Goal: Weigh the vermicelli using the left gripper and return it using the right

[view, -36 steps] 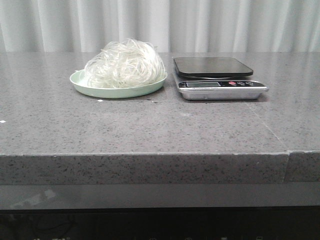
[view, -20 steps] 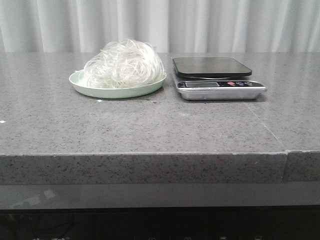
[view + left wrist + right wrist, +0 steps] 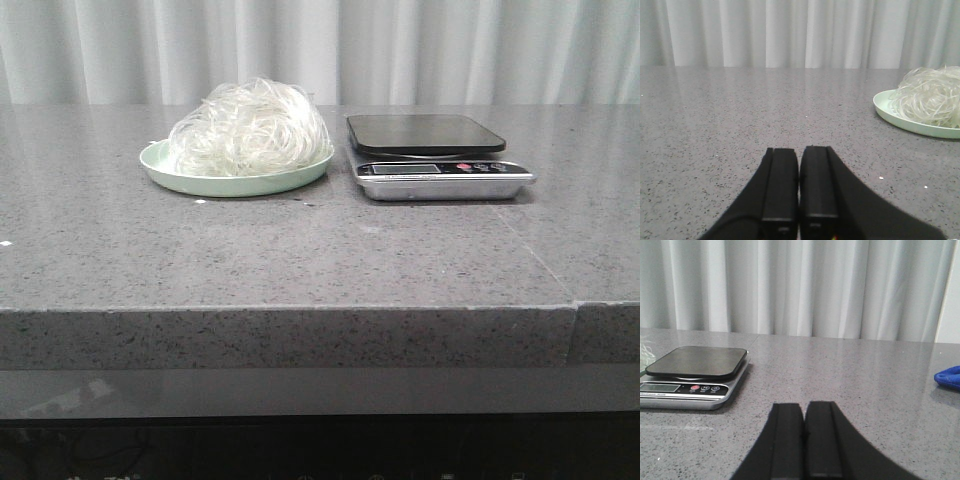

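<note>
Left gripper (image 3: 799,150): its two black fingers are pressed together with nothing between them. It hangs low over the bare grey table (image 3: 740,125), well apart from the plate.

Vermicelli (image 3: 248,128): a fluffy heap of thin, see-through white strands. It sits on the plate, left of the scale. Nothing is touching it.

Plate (image 3: 165,168): pale green and round, flat on the table. It is just beside the scale, but the two do not touch.

Scale (image 3: 428,133): a black top with nothing on it, and a silver front with a small screen and little buttons, one of them red. The screen and the marks on the buttons are too small to read.

Right gripper (image 3: 803,407): its two black fingers are together too, holding nothing. The scale is near it, off to one side.

Blue thing (image 3: 948,377): only a corner shows at the edge of the right wrist view. I cannot tell what it is.

Curtain (image 3: 400,50): white, with folds, behind the table.
</note>
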You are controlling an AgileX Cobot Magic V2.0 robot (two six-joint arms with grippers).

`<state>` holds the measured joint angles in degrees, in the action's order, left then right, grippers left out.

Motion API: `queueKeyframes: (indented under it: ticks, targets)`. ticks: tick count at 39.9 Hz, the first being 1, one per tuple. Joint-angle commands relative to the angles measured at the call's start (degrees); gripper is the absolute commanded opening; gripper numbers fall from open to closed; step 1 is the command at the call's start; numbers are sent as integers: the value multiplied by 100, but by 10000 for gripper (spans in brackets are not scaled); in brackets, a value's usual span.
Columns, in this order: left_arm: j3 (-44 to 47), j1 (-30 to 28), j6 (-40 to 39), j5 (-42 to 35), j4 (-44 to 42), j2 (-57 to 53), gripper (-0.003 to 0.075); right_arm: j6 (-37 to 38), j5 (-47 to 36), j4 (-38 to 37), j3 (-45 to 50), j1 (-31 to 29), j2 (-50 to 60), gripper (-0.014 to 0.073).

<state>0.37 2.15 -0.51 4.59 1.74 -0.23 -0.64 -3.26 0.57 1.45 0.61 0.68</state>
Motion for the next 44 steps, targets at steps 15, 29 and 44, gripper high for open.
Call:
queueKeyframes:
  ticks: [15, 29, 44]
  targets:
    - [211, 45, -31, -501, 66, -126, 155, 171, -236, 24, -14, -36, 85, 134]
    - [211, 45, -31, -501, 66, -126, 155, 327, -247, -57, -14, -36, 85, 134]
    - [211, 45, -31, -501, 66, -126, 155, 327, -247, -57, -14, -36, 85, 134]
